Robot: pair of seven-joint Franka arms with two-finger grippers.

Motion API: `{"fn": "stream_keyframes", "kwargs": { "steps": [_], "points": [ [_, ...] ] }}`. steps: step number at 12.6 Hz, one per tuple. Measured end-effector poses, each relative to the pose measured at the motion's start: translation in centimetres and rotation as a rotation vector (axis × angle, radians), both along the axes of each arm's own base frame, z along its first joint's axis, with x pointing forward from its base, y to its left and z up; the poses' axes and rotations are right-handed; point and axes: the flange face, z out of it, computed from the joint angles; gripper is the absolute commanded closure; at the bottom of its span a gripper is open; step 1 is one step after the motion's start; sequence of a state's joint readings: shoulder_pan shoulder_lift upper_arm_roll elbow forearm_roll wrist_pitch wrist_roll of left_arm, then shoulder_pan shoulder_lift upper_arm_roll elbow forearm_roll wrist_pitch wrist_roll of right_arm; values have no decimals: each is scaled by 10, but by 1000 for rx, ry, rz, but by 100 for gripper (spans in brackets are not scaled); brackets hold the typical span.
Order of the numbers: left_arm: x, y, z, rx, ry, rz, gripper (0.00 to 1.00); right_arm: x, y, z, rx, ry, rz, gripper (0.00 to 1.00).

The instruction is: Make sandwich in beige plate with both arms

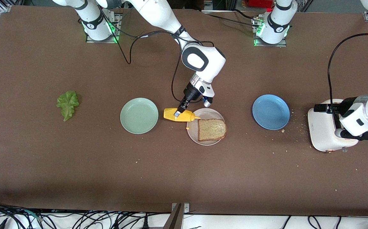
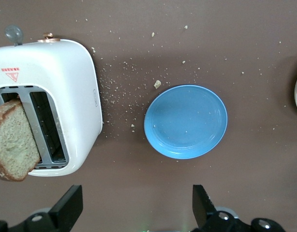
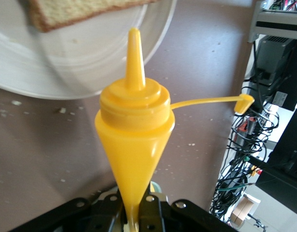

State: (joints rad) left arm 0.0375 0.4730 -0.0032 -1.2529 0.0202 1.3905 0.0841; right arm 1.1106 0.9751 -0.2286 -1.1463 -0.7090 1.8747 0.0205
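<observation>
Toast slice (image 1: 212,129) is lying on the beige plate (image 1: 192,130), with the right gripper (image 1: 180,112) squeezing tight on a yellow squeeze bottle (image 1: 177,114), nozzle pointing over the rim. Left gripper (image 2: 137,208) is hovering wide open, holding nothing, over the white toaster (image 2: 66,87), another slice (image 2: 13,140) poking from its slot.

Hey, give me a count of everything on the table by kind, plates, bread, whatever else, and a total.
Plates: 3, mint-green plate, beige plate, blue plate
Bread slices: 2, one on the beige plate, one in the toaster
Lettuce leaf: 1
Toaster: 1
Yellow squeeze bottle, held in the right hand: 1
Total: 8
</observation>
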Motion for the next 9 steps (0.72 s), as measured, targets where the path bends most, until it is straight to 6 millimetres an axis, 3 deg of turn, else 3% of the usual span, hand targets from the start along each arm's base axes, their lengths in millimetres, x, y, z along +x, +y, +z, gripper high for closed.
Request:
{"fn": "stream_keyframes", "kwargs": {
  "steps": [2,4,7,9],
  "points": [
    [0,-1,0,0,0,-1,0,28,-16,56,45,75,5,100],
    [0,-1,0,0,0,-2,0,60,-46,121,112,163,11,100],
    [0,-3,0,0,1,-5,0,111,-119,207,242,292,9,100],
    [0,-3,-1,2,1,-1,0,137,-172,244,335,360,4,100]
  ]
}}
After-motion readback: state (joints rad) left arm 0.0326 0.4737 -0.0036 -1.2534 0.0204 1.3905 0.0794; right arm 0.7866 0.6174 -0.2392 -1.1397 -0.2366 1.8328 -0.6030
